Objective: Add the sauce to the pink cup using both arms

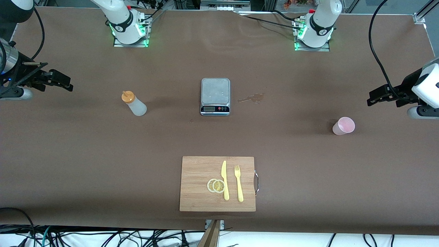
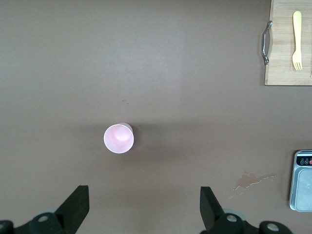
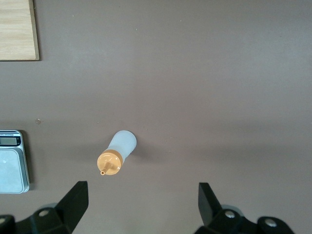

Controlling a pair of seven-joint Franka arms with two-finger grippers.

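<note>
Both arms wait at the counter (image 1: 103, 144) ends, hands raised above the brown surface. The left hand (image 2: 144, 207) hangs over bare counter at the left arm's end, fingers spread wide, nothing between them. The right hand (image 3: 141, 204) hangs over bare counter at the right arm's end, fingers likewise spread and empty.

The pink cup (image 1: 343, 126) stands upright toward the left arm's end, well apart from the left hand. The sauce (image 1: 133, 103) stands upright toward the right arm's end, orange cap on top, clear of the right hand.

A kitchen scale (image 1: 215, 96) sits mid-counter between bottle and cup, a small wet stain (image 1: 252, 98) just beside it. Nearer the front camera lies a cutting board (image 1: 195, 199) bearing two lemon slices (image 1: 216, 185), a yellow knife (image 1: 224, 180) and a yellow fork (image 1: 238, 183)
</note>
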